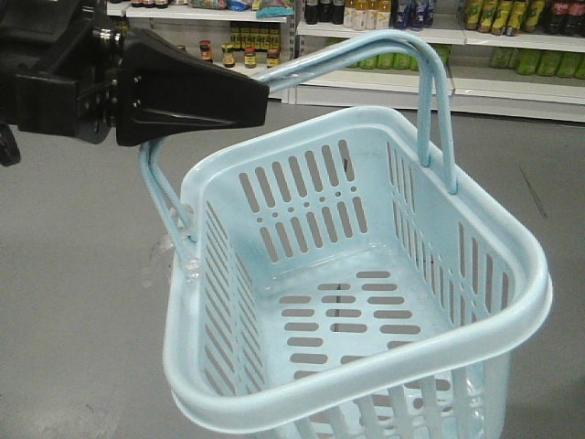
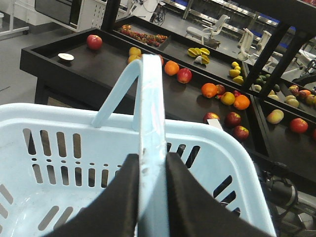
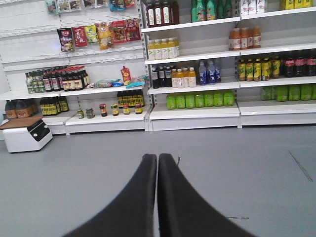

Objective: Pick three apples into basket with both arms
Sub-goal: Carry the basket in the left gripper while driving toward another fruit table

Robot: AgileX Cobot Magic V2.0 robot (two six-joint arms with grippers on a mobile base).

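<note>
My left gripper is shut on the hoop handles of the pale blue basket, holding it up. The front view shows that gripper at the upper left, clamped on the handles, and nothing lies on the basket's slotted floor. Dark red apples lie on a black display table beyond the basket: one at the far left, one in the middle, three close together at the right. My right gripper is shut with nothing in it, over grey floor.
Oranges and yellow fruit lie among the apples on the black table. A further tray at the right holds more fruit. Shop shelves with bottles stand beyond the grey floor, and a white box is at the left.
</note>
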